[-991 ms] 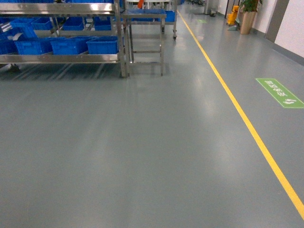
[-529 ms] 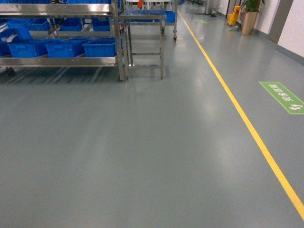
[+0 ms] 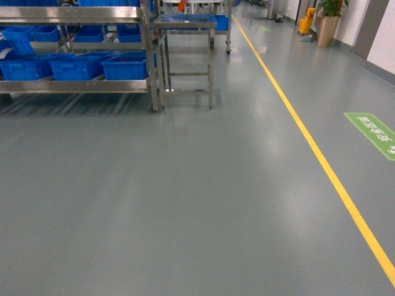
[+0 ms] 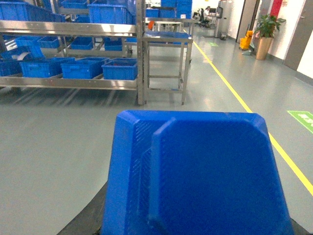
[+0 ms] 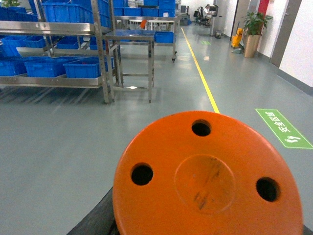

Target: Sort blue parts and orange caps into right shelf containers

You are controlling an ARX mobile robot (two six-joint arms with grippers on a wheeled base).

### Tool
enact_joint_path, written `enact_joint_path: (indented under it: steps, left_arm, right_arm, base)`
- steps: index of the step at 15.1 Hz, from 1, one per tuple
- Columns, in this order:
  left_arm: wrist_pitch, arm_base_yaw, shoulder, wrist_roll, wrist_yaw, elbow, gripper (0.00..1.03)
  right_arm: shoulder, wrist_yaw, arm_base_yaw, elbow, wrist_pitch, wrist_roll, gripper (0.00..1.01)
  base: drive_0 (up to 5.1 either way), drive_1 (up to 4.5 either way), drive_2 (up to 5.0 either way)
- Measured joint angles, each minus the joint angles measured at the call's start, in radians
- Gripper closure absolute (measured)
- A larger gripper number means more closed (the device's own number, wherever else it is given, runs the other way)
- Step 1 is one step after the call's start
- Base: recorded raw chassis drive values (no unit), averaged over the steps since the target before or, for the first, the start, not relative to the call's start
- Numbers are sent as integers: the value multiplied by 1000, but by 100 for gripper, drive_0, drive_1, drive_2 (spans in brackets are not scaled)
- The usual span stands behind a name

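A blue part [image 4: 195,171] fills the lower left wrist view, hanging above the floor with my left gripper shut on it; the fingers are hidden behind it. An orange cap [image 5: 205,176], round with three holes, likewise fills the right wrist view, held by my right gripper, whose fingers are also hidden. Bright-blue containers [image 3: 126,66] stand in rows on a steel shelf rack [image 3: 74,86] at the far left, well ahead of both arms. They also appear as containers [image 4: 120,69] and containers [image 5: 83,68] in the wrist views. Neither arm shows in the head view.
A small steel table [image 3: 185,24] stands right of the rack. A yellow floor line [image 3: 321,166] runs away on the right, with a green floor sign [image 3: 373,132] beyond it. A potted plant [image 3: 325,28] and a yellow mop bucket [image 3: 307,21] stand far back. Grey floor lies ahead.
In the head view the rack and crates have slid left and the green sign down and right, so the base has rolled straight forward.
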Motion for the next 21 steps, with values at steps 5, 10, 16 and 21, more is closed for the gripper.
enact_joint_path:
  steps: [5, 10, 16, 21]
  left_arm:
    - [0, 0, 0, 0, 1, 0, 60]
    - [-4, 0, 0, 0, 0, 0, 60]
    - [-3, 0, 0, 0, 0, 0, 60]
    - [1, 0, 0, 0, 1, 0, 60]
  right_arm:
    - [0, 0, 0, 0, -3, 0, 56]
    - [0, 0, 0, 0, -2, 0, 56]
    - [0, 0, 0, 0, -2, 0, 56]
    - [0, 0, 0, 0, -4, 0, 56]
  base:
    - [3, 433, -427]
    - [2, 433, -428]
    - [4, 434, -427]
    - [5, 436, -427]
